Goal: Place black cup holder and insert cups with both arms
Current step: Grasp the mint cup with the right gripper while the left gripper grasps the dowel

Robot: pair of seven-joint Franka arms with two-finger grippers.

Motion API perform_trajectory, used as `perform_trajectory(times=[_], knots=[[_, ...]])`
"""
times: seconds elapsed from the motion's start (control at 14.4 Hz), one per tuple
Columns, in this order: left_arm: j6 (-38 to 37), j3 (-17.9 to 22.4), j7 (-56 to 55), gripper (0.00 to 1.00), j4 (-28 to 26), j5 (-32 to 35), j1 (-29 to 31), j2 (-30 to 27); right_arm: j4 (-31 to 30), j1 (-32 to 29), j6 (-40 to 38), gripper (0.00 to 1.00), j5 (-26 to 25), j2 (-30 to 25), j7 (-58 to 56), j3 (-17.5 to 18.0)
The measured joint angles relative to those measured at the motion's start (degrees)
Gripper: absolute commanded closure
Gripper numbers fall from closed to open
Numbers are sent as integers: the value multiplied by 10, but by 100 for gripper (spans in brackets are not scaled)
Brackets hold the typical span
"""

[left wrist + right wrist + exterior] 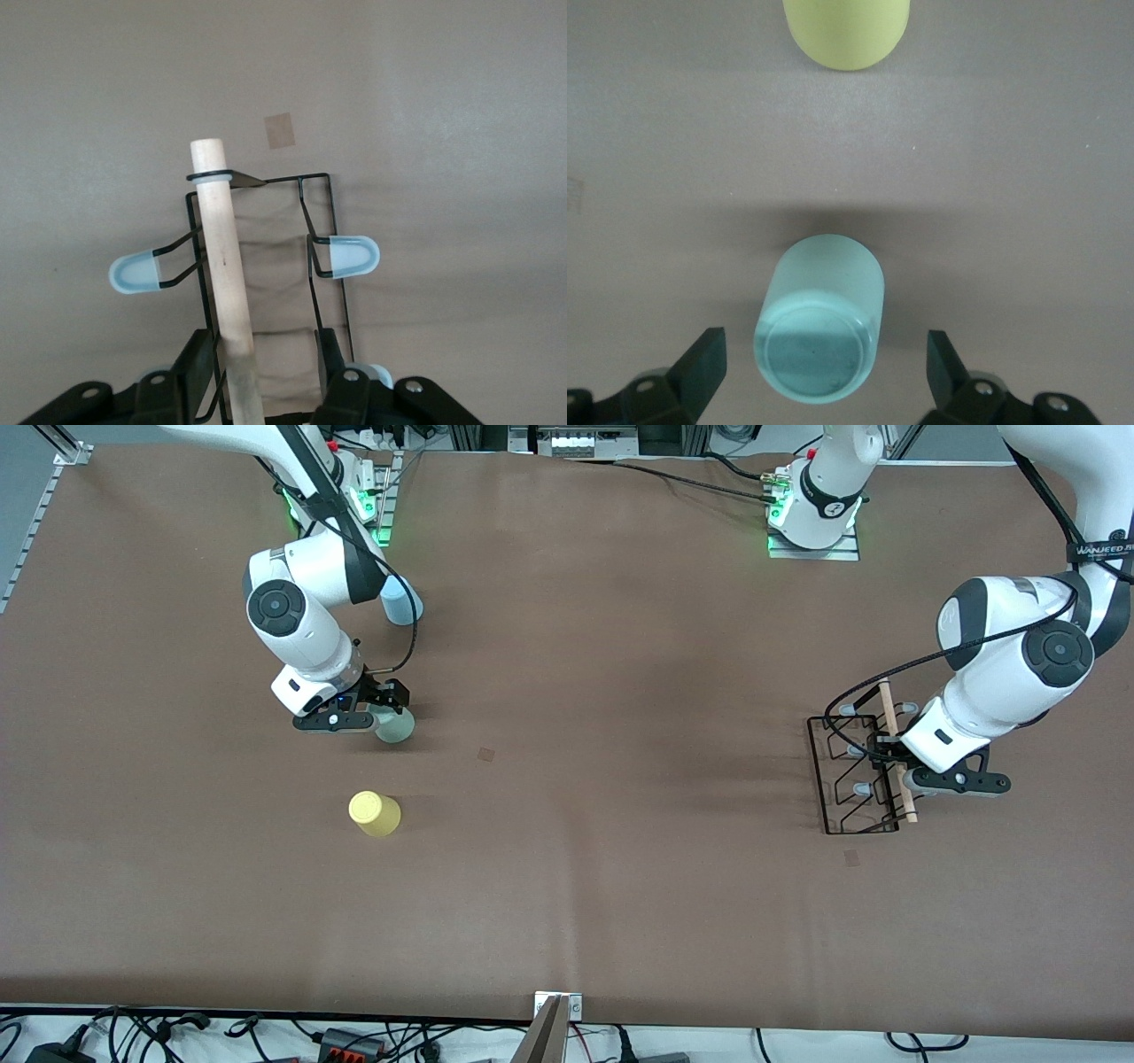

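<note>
The black cup holder [852,779] stands on the table toward the left arm's end, with its wooden rod handle [893,744] on top. My left gripper [891,760] is low over it, open, with its fingers [200,359] on either side of the rod [223,266]; one finger touches the rod and the other stands apart. Grey-tipped pegs [353,256] stick out on both sides. My right gripper [383,710] is open around the pale green cup [396,728], which stands base up [819,323]. The yellow cup [375,813] is nearer the camera. The light blue cup [401,600] is farther.
A small dark patch [486,755] marks the brown table mat near the middle, and another [851,857] lies just nearer the camera than the holder. Cables and a bracket [556,1010] lie along the table's near edge.
</note>
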Motion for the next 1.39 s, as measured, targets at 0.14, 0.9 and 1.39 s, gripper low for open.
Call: perform_trajectory(times=[0.14,0.9,1.39], knots=[[0,0,0,71,0,0,2,-1,-2,1,3,0,0,8,0,0],[0,0,0,98,-5,0,8,-2,-4,21,36,0,0,35,28,0],[-78,-3,0,99,32,0,7,-15,-4,20,39,0,0,36,28,-5]])
